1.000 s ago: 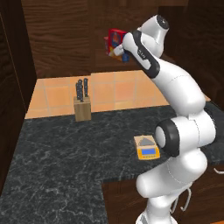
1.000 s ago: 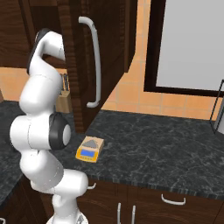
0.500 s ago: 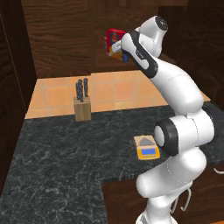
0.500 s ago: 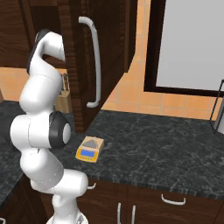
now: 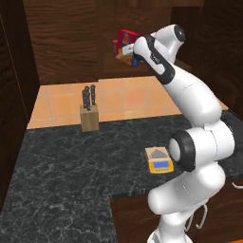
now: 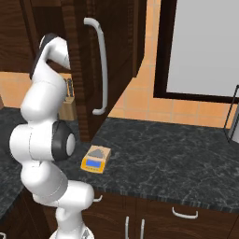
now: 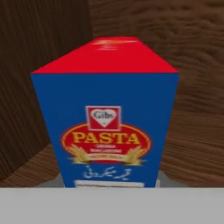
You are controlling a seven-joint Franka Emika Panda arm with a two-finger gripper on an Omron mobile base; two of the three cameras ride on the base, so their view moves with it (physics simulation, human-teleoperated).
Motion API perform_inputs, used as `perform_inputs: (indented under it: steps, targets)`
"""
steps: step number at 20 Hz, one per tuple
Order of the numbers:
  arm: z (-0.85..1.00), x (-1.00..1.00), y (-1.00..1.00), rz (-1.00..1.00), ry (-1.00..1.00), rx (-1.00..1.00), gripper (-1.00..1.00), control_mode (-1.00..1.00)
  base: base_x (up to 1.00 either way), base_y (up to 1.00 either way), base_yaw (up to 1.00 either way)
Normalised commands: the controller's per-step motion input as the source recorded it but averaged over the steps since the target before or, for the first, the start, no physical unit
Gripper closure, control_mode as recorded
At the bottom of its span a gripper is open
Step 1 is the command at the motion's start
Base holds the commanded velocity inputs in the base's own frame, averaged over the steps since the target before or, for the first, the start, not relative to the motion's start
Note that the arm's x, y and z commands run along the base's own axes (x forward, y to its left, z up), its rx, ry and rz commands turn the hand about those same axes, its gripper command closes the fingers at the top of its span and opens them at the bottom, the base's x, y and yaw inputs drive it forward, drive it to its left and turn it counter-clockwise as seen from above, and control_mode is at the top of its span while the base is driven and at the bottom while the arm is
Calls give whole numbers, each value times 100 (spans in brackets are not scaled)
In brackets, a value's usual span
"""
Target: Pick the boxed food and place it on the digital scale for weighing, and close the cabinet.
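Boxed food [image 7: 105,113] stands upright: blue face, red top, "PASTA" label.

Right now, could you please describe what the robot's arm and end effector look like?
The arm is made of glossy white, rounded segments linked by dark grey to black joints, including a large dark disc at mid-height. Its white base column rises in front of the counter. The end effector has a white body, blurred and small; no cables are visible.
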Motion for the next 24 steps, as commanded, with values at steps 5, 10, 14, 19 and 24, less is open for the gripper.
perform_inputs:
  steps: [5, 10, 14, 19, 24]
  targets:
    - [13, -88, 0, -1, -2, 3, 100, -100, 0, 0, 0]
    - [60, -94, 0, -8, 0, 0, 100, -100, 0, 0, 0]
    - [27, -100, 0, -17, 0, 0, 100, -100, 0, 0, 0]
    - [1, -100, -3, -19, 7, 0, 100, -100, 0, 0, 0]
    - [-1, -100, -6, -11, 15, 0, 100, -100, 0, 0, 0]
